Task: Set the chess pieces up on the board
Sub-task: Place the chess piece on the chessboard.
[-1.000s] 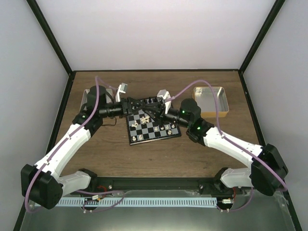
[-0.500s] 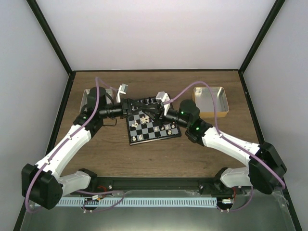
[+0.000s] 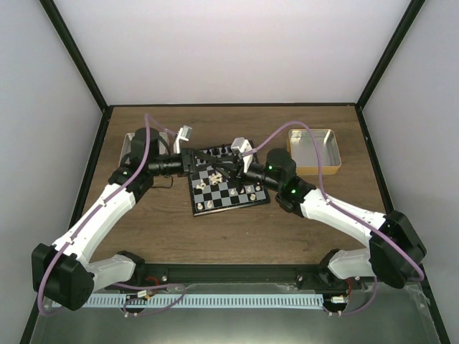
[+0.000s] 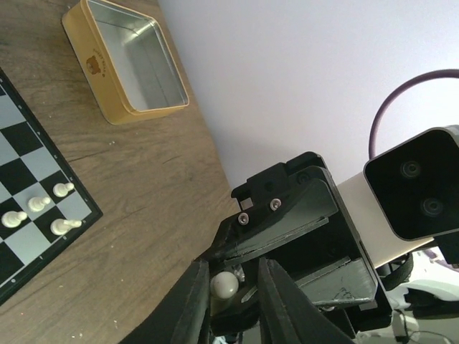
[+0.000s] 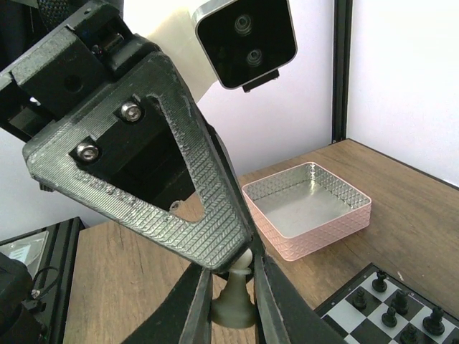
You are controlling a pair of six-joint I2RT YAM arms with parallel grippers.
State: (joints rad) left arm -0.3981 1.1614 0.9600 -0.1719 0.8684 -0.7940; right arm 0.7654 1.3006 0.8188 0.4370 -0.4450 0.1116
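Both grippers meet above the far edge of the board [image 3: 231, 198]. My right gripper [image 5: 233, 304] is shut on the base of a cream-white pawn [image 5: 235, 295], holding it in the air. My left gripper [image 4: 233, 297] brackets the pawn's round head [image 4: 224, 285]. One finger [image 4: 192, 301] touches the head, and a small gap shows at the other finger. From above, the left gripper [image 3: 214, 160] and right gripper [image 3: 228, 166] overlap and hide the pawn. Several cream-white chess pieces [image 3: 204, 188] stand scattered on the board, some of them near its corner [image 4: 37, 205].
Black pieces [image 5: 391, 305] line the board's far rows. A gold tin [image 3: 313, 150] stands at the right rear, also visible from the left wrist [image 4: 129, 66]. A pink-walled metal tray [image 5: 310, 212] lies at the left rear, partly under the left arm [image 3: 132, 146].
The left gripper's jaws have narrowed around the pawn's head. Both grippers have hardly moved. The right gripper has kept its hold.
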